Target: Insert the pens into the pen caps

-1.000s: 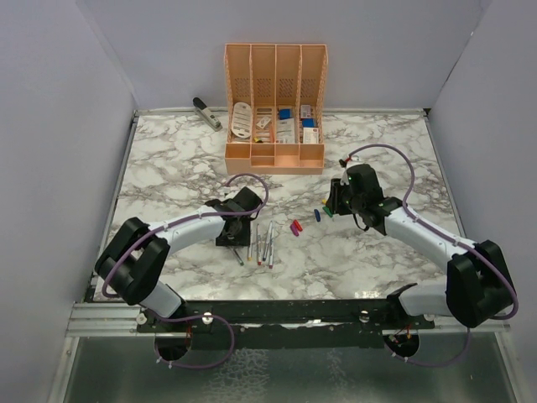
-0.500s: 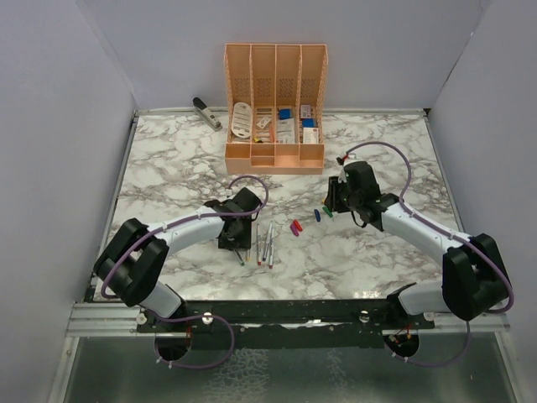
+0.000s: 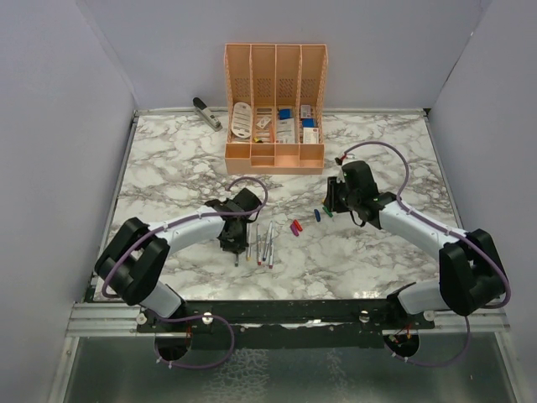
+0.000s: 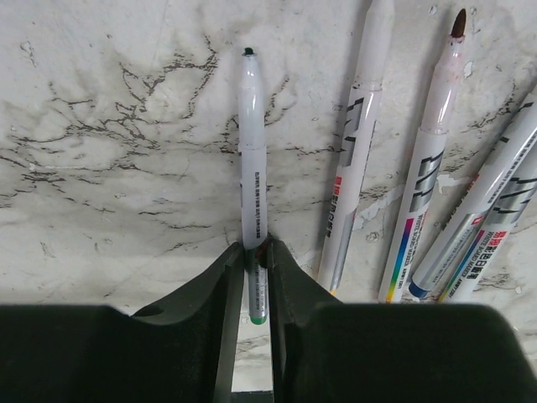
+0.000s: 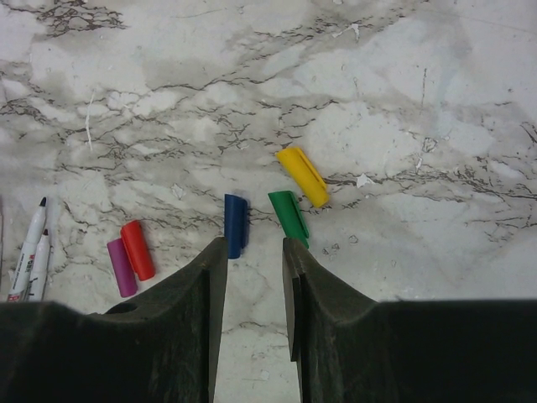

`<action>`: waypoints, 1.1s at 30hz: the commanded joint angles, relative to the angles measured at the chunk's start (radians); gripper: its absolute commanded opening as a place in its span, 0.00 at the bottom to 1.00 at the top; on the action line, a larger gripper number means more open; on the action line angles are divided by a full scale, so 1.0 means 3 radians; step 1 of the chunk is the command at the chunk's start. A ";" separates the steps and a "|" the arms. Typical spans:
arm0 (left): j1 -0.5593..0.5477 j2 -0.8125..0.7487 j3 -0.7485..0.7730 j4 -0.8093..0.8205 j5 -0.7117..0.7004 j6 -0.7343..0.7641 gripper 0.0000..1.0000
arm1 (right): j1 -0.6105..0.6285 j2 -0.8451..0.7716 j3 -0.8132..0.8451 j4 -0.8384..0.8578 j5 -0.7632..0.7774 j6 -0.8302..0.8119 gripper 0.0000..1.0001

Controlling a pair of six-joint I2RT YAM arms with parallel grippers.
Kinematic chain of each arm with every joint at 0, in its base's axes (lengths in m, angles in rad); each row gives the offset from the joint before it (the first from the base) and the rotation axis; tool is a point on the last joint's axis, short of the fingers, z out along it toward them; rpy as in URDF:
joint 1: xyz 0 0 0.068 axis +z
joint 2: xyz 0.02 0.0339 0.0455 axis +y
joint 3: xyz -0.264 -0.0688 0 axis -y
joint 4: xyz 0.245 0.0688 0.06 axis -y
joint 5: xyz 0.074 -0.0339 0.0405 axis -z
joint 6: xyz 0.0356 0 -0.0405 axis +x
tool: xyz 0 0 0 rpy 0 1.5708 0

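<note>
The fingers (image 4: pixel 216 290) pinch a green-tipped pen (image 4: pixel 253 168) (other pens (image 4: pixel 357 151) lie alongside, rightward).

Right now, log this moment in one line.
left gripper: shut on green pen | right gripper: open, by blue cap and green cap | stage: none capped yet

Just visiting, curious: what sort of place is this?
Probably a lab test cell dressed as a desk: plain panels around a marble-patterned table, two robot arms bolted at its near edge, a peach organiser and stapler at the back.
</note>
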State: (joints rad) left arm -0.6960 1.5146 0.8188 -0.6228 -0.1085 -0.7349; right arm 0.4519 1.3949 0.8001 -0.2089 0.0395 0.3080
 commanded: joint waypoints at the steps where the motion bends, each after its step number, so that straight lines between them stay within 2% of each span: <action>1: -0.0022 0.0364 -0.0123 -0.0037 0.0182 -0.0076 0.18 | 0.0020 0.0036 0.0136 0.0037 0.0083 -0.0042 0.32; 4: -0.0019 0.0509 -0.0113 -0.0003 0.0223 -0.0027 0.15 | 0.0018 0.0049 0.0135 0.0024 0.0144 -0.0008 0.32; 6: -0.0022 0.0583 -0.0096 0.0009 0.0232 0.0015 0.18 | 0.0018 0.0061 0.0137 -0.0003 0.0213 0.0030 0.32; 9: -0.0021 0.0760 -0.0040 0.0030 0.0210 0.0066 0.49 | 0.0018 0.0065 0.0124 -0.0027 0.0266 0.0049 0.31; 11: -0.0019 0.0840 0.0001 0.0030 0.0197 0.0096 0.53 | 0.0018 0.0054 0.0111 -0.0038 0.0267 0.0053 0.31; 17: -0.0017 0.0967 0.0076 0.0033 0.0180 0.0153 0.49 | 0.0018 0.0030 0.0080 -0.0065 0.0309 0.0081 0.31; 19: -0.0016 0.0977 0.0089 0.0033 0.0183 0.0168 0.44 | 0.0018 0.0028 0.0072 -0.0073 0.0324 0.0093 0.31; 21: -0.0017 0.0980 0.0086 0.0040 0.0192 0.0172 0.33 | 0.0018 0.0034 0.0065 -0.0079 0.0337 0.0103 0.31; 25: -0.0012 0.0991 0.0073 0.0054 0.0203 0.0171 0.03 | 0.0018 0.0053 0.0064 -0.0080 0.0380 0.0133 0.31; 26: -0.0012 0.0997 0.0068 0.0065 0.0202 0.0169 0.00 | 0.0018 0.0056 0.0067 -0.0081 0.0408 0.0143 0.31; 30: -0.0005 0.1034 0.0065 0.0094 0.0215 0.0194 0.00 | 0.0018 0.0080 0.0050 -0.0088 0.0430 0.0160 0.31; 33: -0.0006 0.1041 0.0050 0.0100 0.0186 0.0221 0.00 | 0.0018 0.0132 0.0073 -0.0213 0.0219 0.0037 0.31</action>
State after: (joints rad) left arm -0.6956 1.6711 0.9451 -0.6971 -0.0143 -0.6823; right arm 0.4519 1.4075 0.8146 -0.2306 0.1318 0.3397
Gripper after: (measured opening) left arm 0.064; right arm 0.309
